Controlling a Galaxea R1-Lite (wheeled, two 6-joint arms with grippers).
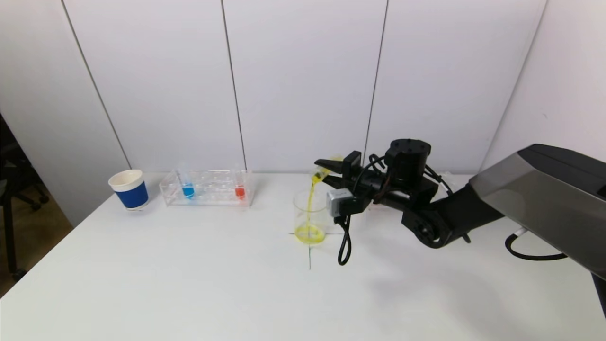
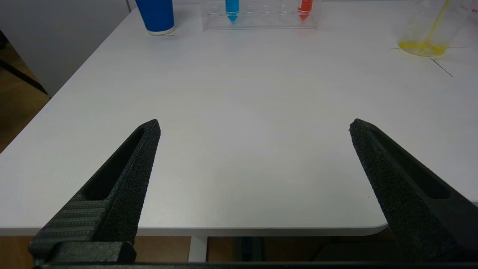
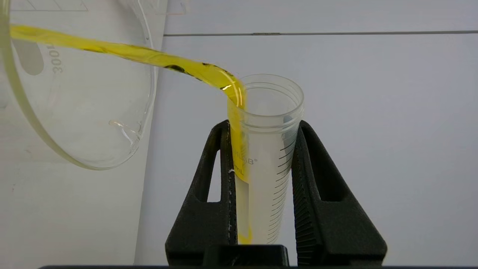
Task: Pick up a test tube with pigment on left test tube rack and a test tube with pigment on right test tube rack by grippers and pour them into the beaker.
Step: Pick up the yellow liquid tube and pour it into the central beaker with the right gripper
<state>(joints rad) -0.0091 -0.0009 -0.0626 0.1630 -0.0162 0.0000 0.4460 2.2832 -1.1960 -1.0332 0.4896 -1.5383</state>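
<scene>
My right gripper (image 1: 326,173) is shut on a clear test tube (image 1: 321,175), tilted over the glass beaker (image 1: 310,218). Yellow pigment streams from the tube's mouth into the beaker and pools at its bottom. In the right wrist view the tube (image 3: 265,160) sits between the fingers (image 3: 224,168), and the stream (image 3: 149,56) runs into the beaker (image 3: 82,112). The left rack (image 1: 208,188) holds a blue tube (image 1: 187,189) and a red tube (image 1: 239,191). The right rack is hidden behind the right arm. My left gripper (image 2: 254,125) is open and empty over the table's near left edge.
A blue paper cup (image 1: 129,189) stands left of the left rack. A black cable (image 1: 344,246) hangs from the right wrist beside the beaker. A thin cross is drawn on the table (image 1: 236,284) under the beaker. The wall stands close behind.
</scene>
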